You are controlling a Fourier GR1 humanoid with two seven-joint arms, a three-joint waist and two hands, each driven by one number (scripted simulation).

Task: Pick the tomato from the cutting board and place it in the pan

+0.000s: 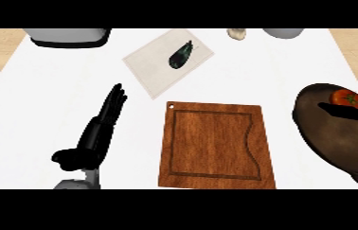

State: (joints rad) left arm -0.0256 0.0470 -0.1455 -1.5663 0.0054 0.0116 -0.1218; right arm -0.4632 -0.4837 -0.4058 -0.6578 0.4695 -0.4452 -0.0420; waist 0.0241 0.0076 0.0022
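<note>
The red tomato (345, 98) shows at the view's right edge, over the far part of the dark brown pan (321, 134). A black part of my right hand (339, 110) reaches in from the right edge just below the tomato and touches it; the rest of that hand is out of view. The wooden cutting board (215, 145) lies in the middle with nothing on it. My left hand (98, 132) rests open on the counter left of the board, fingers straight and pointing away.
A pale mat (150, 66) with a dark eggplant (182, 55) lies behind the board. A grey appliance (67, 36) stands at the back left. A small pale item (237, 33) and a grey bowl (283, 32) are at the back right.
</note>
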